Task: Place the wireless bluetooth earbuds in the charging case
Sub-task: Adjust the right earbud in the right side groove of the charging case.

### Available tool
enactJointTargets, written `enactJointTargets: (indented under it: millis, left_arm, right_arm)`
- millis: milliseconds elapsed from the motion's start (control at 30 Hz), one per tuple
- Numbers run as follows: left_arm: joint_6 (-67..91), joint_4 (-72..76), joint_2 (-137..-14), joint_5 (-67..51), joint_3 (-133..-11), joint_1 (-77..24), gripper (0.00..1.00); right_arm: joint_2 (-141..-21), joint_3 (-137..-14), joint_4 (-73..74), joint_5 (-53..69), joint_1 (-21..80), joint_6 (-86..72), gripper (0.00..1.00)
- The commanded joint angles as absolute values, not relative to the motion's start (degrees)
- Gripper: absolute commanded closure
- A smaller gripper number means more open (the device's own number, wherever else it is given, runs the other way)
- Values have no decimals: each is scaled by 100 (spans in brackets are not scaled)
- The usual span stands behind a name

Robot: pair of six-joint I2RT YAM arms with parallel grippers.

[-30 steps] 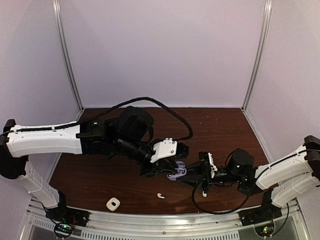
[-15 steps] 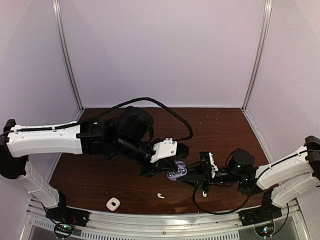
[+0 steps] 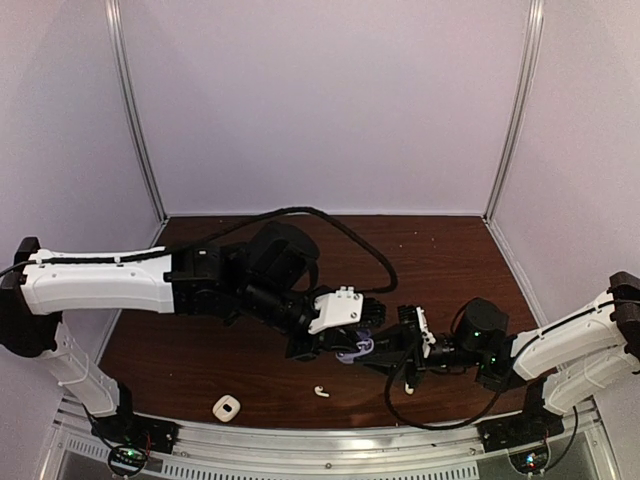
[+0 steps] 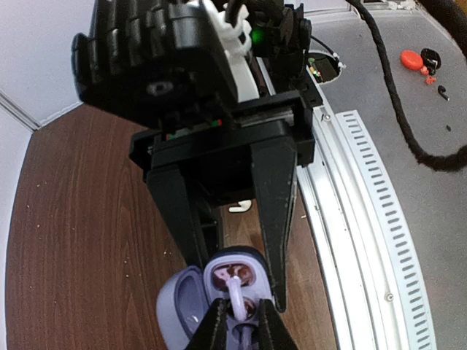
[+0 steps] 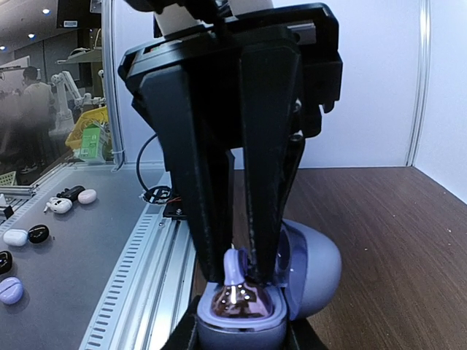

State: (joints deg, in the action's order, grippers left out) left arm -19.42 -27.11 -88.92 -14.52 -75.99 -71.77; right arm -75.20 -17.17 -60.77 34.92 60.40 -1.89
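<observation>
The purple charging case (image 3: 350,354) is open and held above the table, with my right gripper (image 3: 366,352) shut on its body (image 5: 241,321). Its lid (image 5: 314,266) hangs open to one side. From above, my left gripper (image 4: 239,313) is slightly open around a purple earbud (image 4: 237,295). The earbud stands upright with its lower end in the case's glossy tray (image 5: 235,266). Both black fingers (image 5: 208,189) of the left gripper reach down at a slant onto the case. A white earbud (image 3: 321,391) lies on the wooden table (image 3: 450,270) just in front of the case.
A small white charging case (image 3: 227,407) sits near the front left of the table. A second small white piece (image 3: 408,388) lies under the right arm's cable. The slotted metal rail (image 3: 330,440) runs along the near edge. The white earbud (image 4: 241,207) also shows behind the right gripper.
The left arm has shifted slightly right and nearer, and its gripper now sits lower over the open case. The right arm and the case have hardly moved.
</observation>
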Motion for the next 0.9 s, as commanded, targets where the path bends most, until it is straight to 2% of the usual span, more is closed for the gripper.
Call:
enactJointTargets:
  millis: [0,100,467,867]
  left_arm:
    - [-1995,-2688,-9033,-1220,-7787,-7233,79]
    - [-2014,-2681,-8862,-1140,-7834,-7229,73]
    - [-2015,-2381,-8514,-1206,-7908,-7295,72]
    - [-1957,-2259,-8694,-1284,-7894,-7374,81]
  right_arm:
    - [-7415,-1715,-6514,3560,6082,-235,100]
    - [-7440,-1676,-6540,3560,6081,-245,100]
    - [-7514,-1686,-6471,3543,6082,-220,100]
    - [-7506,-1731,-6398,3524,6082,-185,100]
